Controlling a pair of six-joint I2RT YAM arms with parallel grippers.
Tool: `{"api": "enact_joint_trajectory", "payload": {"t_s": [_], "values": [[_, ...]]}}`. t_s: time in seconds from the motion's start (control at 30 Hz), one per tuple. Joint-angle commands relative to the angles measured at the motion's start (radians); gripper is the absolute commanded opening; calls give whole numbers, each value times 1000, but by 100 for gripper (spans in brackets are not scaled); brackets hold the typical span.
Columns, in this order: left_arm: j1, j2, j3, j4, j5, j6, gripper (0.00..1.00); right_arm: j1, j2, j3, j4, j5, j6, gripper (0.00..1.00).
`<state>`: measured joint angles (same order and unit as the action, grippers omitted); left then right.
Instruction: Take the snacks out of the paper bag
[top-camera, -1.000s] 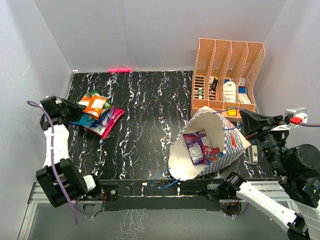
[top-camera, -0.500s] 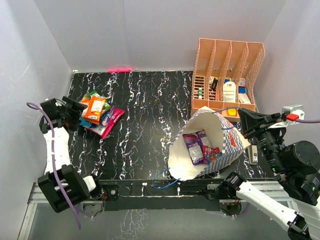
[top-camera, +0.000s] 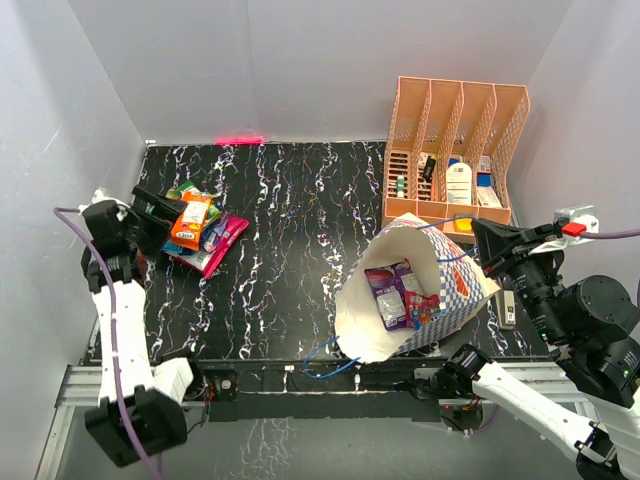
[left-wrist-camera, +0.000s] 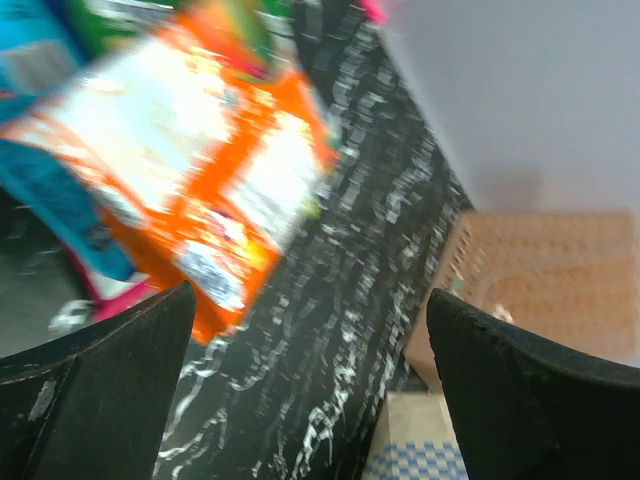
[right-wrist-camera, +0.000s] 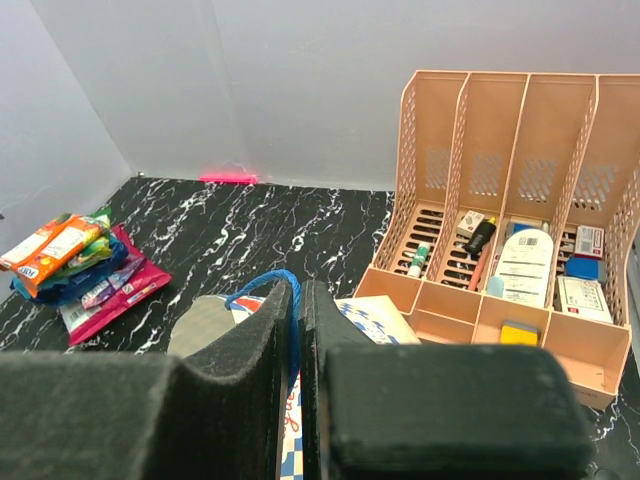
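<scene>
While the right gripper (right-wrist-camera: 300, 305) pinches one blue cord handle (right-wrist-camera: 264, 281) of the paper bag (top-camera: 455, 290) between its closed jaws, the left gripper (top-camera: 157, 214) stands wide open beside the pile of snacks (top-camera: 197, 228) at the far left of the black marbled table (top-camera: 290, 220). Nothing lies between its two fingers (left-wrist-camera: 100, 400). In the left wrist view an orange packet (left-wrist-camera: 190, 160) is just ahead of them, on top of the pile.

In that pile four colours can be counted: the orange packet uppermost, a green one (top-camera: 180, 189) at its far edge, a blue one (top-camera: 171, 243) under it, and a magenta one (top-camera: 218, 249) at the bottom. Whether more lie hidden underneath I cannot tell.

The bag lies tilted on its side near the right front of the table, its mouth open toward the camera above. Three packets show inside: two purple ones (top-camera: 384, 292) side by side and a red-and-blue one (top-camera: 426, 309) lower right of them. The bag's second handle (top-camera: 322, 362) trails off the near edge.

Behind the bag stands a peach organizer (top-camera: 455, 105) with four slots.
</scene>
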<state>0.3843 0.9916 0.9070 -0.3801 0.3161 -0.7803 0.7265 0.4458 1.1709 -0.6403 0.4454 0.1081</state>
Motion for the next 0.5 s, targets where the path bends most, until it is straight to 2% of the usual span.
{"api": "enact_joint_trajectory", "payload": {"t_s": [0.0,0.13,0.27,0.33,0.4,0.47], "values": [[-168,-153,-41,97,84,-55,98,5,10,48,0,14,42,7],[-439,-180,-109,182,58,-150,98,4,15,54,3,21,121,7],[-736,-177,-109,214,-79,-167,98,5,33,40,16,30,175,7],[-873,-181,-118,266,-140,-198,92,5,42,34,25,30,185,7],[-1041,-181,-146,361,-224,-236,87,5,49,28,30,42,191,7],[-1271,-135,-140,406,-338,-230,86,5,54,27,33,48,193,7]]}}
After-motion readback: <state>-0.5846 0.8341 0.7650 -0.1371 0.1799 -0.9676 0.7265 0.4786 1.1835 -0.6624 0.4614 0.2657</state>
